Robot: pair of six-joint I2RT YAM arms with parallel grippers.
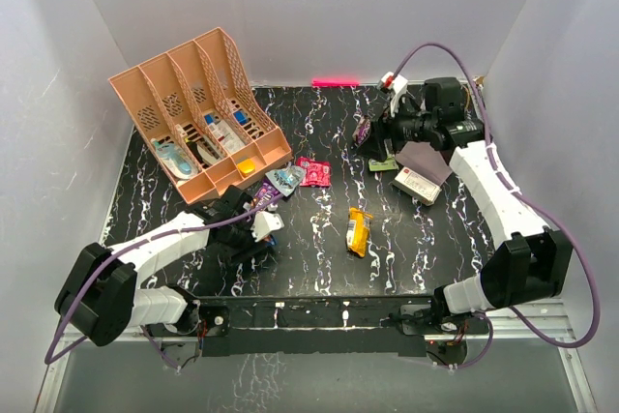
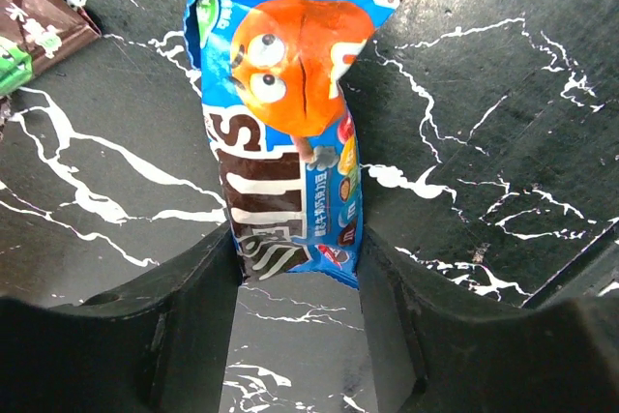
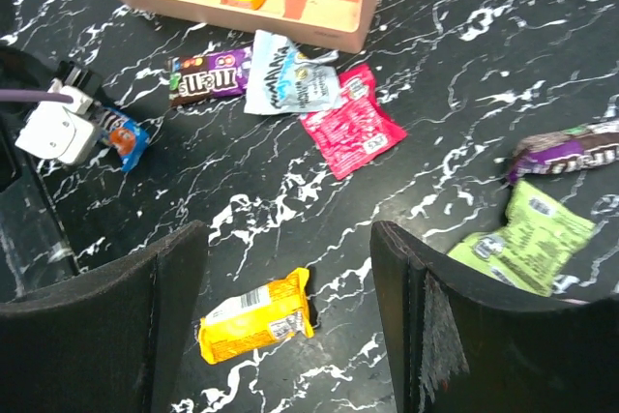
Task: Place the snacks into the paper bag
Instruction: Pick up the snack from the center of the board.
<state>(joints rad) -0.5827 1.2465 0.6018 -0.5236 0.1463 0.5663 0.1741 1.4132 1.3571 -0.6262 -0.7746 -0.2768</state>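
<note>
Flanking blue packet (image 2: 290, 94), left end effector (image 2: 296, 263), close-up

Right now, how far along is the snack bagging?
Done: nothing I can confirm; the paper bag does not show its inside. In hand: the left gripper has its fingers against both sides of the blue M&M's packet, flat on the table. The right gripper is open and empty. Left: yellow packet, pink packet, pale blue packet, purple packet, green packet and purple wrapper, all loose.
</note>
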